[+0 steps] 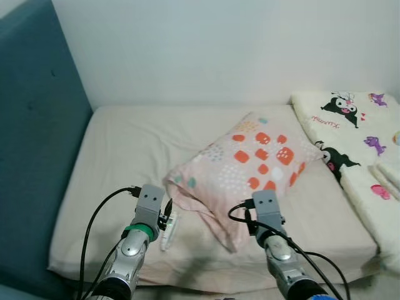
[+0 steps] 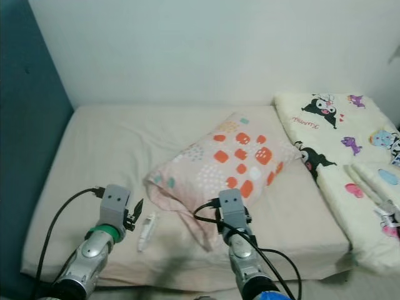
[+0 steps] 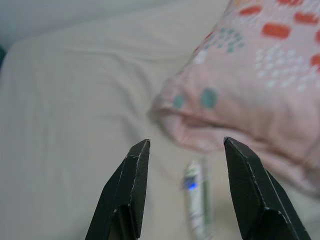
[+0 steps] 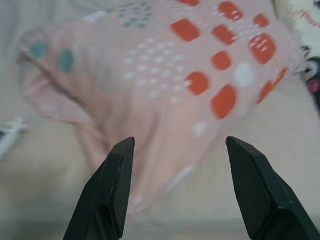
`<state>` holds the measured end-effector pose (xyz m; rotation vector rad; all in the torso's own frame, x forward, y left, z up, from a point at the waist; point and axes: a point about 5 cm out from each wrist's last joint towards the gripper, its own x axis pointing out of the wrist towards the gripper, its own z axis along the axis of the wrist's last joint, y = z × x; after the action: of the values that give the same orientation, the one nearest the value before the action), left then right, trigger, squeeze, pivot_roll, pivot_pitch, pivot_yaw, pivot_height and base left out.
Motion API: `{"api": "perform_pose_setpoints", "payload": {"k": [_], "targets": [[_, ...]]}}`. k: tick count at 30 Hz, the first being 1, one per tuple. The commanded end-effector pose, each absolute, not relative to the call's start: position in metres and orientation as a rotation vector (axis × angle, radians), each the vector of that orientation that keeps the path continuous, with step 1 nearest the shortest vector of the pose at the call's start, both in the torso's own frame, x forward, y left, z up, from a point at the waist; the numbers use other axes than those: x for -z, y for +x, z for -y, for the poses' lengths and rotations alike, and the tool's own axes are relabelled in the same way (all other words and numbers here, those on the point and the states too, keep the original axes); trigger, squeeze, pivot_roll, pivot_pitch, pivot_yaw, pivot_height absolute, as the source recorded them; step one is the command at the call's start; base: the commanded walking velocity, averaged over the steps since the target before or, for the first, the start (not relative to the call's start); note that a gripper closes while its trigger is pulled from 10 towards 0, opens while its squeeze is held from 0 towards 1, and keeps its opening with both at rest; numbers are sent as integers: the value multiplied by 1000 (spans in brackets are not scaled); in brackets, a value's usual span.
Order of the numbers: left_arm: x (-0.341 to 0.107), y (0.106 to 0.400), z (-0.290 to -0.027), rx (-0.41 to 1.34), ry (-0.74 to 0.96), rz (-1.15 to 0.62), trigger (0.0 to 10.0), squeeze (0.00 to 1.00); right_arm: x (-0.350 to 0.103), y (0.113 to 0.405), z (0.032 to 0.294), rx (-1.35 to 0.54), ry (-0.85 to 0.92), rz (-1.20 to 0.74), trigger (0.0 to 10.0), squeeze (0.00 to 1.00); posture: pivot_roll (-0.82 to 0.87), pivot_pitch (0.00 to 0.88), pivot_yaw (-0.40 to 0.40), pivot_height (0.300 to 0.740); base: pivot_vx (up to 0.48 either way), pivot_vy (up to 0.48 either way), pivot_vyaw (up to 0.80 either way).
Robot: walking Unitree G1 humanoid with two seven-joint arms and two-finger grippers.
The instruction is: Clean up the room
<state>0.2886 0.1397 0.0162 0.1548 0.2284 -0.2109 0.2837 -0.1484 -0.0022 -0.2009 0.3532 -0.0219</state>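
Note:
A pink pillow (image 1: 247, 165) with orange and teal patches lies askew on the beige bed (image 1: 119, 156). By its near left corner a white remote control (image 1: 169, 230) rests on the sheet. My left gripper (image 3: 186, 141) is open and hovers just short of the remote (image 3: 196, 200), which shows between its fingers. Held low over the bed's front edge, my right gripper (image 4: 180, 139) is open too and faces the pillow's near side (image 4: 165, 90). Neither gripper holds anything.
A folded cream blanket (image 1: 356, 131) with cartoon prints covers the bed's right side. A blue padded headboard (image 1: 37, 125) stands along the left, and a white wall (image 1: 219, 50) runs behind the bed. Bare sheet lies left of the pillow.

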Motion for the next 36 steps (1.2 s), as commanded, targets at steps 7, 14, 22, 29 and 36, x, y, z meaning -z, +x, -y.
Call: {"api": "perform_pose_setpoints", "payload": {"k": [7, 14, 22, 29, 36], "targets": [[-16, 288, -139, 215, 153, -231, 10000, 0, 7, 280, 149, 27, -199, -378, 10000, 0, 3, 19, -14, 740, 0, 386, 0], [-18, 288, -137, 225, 143, -206, 10000, 0, 7, 280, 150, 28, -200, -379, 10000, 0, 2, 17, -14, 740, 0, -411, 0], [-19, 289, -136, 216, 105, -201, 10000, 0, 6, 281, 150, 29, -202, -378, 10000, 0, 2, 17, -16, 740, 0, -355, 0], [-19, 289, -136, 217, 119, -209, 10000, 0, 5, 281, 149, 18, -197, -371, 10000, 0, 1, 16, -15, 740, 0, 0, 0], [-12, 287, -138, 201, 183, -254, 10000, 0, 6, 281, 149, 18, -198, -384, 10000, 0, 0, 15, -15, 740, 0, 0, 0]]}}
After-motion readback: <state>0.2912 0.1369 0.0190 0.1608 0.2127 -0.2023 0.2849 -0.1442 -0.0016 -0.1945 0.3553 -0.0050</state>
